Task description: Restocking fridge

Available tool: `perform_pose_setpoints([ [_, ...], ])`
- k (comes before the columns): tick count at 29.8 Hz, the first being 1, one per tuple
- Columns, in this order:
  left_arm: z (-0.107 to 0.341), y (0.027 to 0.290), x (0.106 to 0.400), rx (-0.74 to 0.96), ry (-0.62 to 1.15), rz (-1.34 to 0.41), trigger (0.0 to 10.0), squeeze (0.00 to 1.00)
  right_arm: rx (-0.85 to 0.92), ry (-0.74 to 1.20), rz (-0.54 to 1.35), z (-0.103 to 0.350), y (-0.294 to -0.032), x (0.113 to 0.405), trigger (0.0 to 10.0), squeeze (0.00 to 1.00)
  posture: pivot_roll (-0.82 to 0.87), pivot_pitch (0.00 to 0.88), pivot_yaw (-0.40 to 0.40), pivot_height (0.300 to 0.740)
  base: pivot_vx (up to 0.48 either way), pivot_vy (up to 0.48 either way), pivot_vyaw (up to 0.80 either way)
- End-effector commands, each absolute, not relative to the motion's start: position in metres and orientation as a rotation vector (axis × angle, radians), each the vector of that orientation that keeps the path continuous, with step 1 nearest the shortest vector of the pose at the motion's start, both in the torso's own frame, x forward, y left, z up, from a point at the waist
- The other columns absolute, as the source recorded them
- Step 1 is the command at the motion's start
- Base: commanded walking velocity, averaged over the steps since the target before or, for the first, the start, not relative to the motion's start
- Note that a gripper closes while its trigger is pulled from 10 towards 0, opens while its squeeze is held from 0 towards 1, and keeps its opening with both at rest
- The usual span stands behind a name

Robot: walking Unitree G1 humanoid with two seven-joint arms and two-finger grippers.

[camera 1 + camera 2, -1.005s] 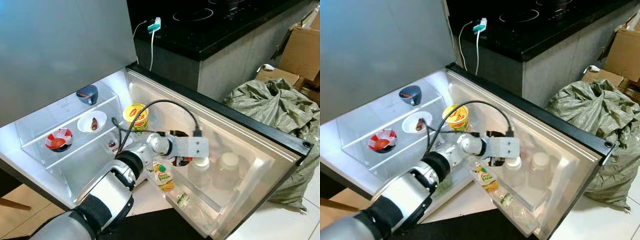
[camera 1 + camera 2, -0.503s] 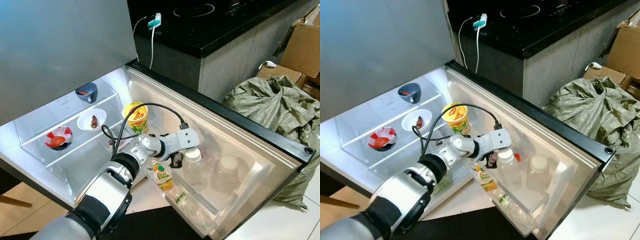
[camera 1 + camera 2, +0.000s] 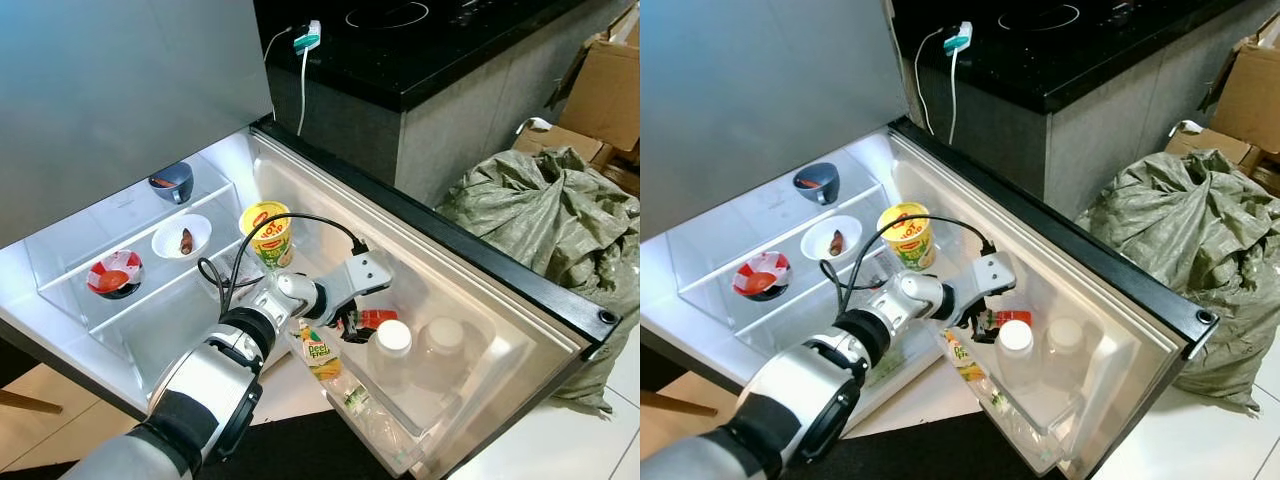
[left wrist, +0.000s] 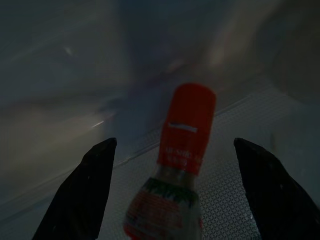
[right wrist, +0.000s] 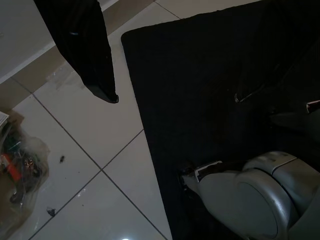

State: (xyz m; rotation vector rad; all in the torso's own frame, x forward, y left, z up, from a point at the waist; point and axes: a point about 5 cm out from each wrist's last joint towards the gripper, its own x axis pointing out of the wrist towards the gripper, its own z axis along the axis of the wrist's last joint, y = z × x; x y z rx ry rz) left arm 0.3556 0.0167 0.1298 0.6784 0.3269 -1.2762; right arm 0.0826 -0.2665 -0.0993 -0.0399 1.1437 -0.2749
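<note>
My left gripper reaches into the open fridge door's shelf, its fingers open. In the left wrist view a small red-capped bottle sits just beyond the two fingertips, touching neither. The same bottle rests in the shelf beside two white-lidded clear jars. A yellow-labelled juice bottle lies at the shelf's near end. A finger of my right gripper hangs idle over the floor.
A yellow noodle cup stands inside the fridge by three bowls on a clear shelf. A green sack and a cardboard box lie to the right. Behind is a black counter. A black mat covers the floor.
My left gripper has turned in the door shelf. The red-capped bottle now rests free in front of its open fingers. The camera has shifted slightly.
</note>
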Motion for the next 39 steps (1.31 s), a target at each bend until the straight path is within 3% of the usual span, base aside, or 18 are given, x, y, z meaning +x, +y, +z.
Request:
perform_pose_setpoints([
  [1,0.122,0.031,0.357,0.801,0.363,-1.251,10.0,0.00,-0.021,1.167,-0.272,-0.102,-0.262,0.075,10.0,0.00,-0.28,0.172,0.138,0.740,0.000,0.000,0.00],
  [15,0.115,0.018,0.351,0.944,0.306,-1.271,10.0,0.00,-0.008,1.166,-0.279,-0.104,-0.258,0.071,10.0,0.00,-0.29,0.186,0.151,0.740,0.000,0.000,0.00],
  [16,0.114,0.017,0.350,0.943,0.309,-1.277,9.4,0.00,-0.007,1.167,-0.280,-0.104,-0.258,0.071,10.0,0.00,-0.29,0.186,0.151,0.740,0.000,0.000,0.00],
  [17,0.113,0.017,0.349,0.941,0.314,-1.286,6.2,0.00,-0.006,1.167,-0.281,-0.104,-0.258,0.071,10.0,0.00,-0.29,0.187,0.152,0.740,0.000,0.000,0.00],
  [18,0.112,0.017,0.348,0.939,0.320,-1.296,0.0,0.00,-0.006,1.168,-0.282,-0.104,-0.258,0.070,10.0,0.00,-0.29,0.187,0.152,0.740,0.000,0.000,0.00],
  [31,0.098,0.021,0.342,1.051,0.355,-1.328,0.0,0.00,-0.006,1.157,-0.288,-0.103,-0.260,0.072,10.0,0.00,-0.29,0.192,0.151,0.740,0.000,0.000,0.00],
  [32,0.097,0.021,0.341,1.060,0.357,-1.331,1.8,0.00,-0.007,1.155,-0.287,-0.103,-0.260,0.072,10.0,0.00,-0.29,0.192,0.151,0.740,0.000,0.000,0.00],
  [34,0.096,0.021,0.341,1.060,0.358,-1.333,1.8,0.00,-0.007,1.155,-0.287,-0.103,-0.260,0.072,10.0,0.00,-0.29,0.192,0.151,0.740,0.000,0.000,0.00],
  [35,0.096,0.021,0.341,1.062,0.358,-1.334,5.6,0.00,-0.007,1.155,-0.286,-0.103,-0.260,0.072,10.0,0.00,-0.29,0.193,0.151,0.740,0.000,0.000,0.00],
  [36,0.096,0.021,0.341,1.062,0.358,-1.334,5.6,0.00,-0.007,1.155,-0.286,-0.103,-0.260,0.072,10.0,0.00,-0.29,0.193,0.151,0.740,0.000,0.000,0.00],
  [37,0.097,0.021,0.341,1.068,0.354,-1.334,10.0,0.00,-0.007,1.154,-0.286,-0.103,-0.260,0.073,10.0,0.00,-0.29,0.193,0.151,0.740,0.000,0.000,0.00],
  [39,0.097,0.021,0.341,1.069,0.352,-1.333,10.0,0.00,-0.007,1.154,-0.286,-0.103,-0.259,0.073,10.0,0.00,-0.29,0.193,0.152,0.740,0.000,0.000,0.00],
])
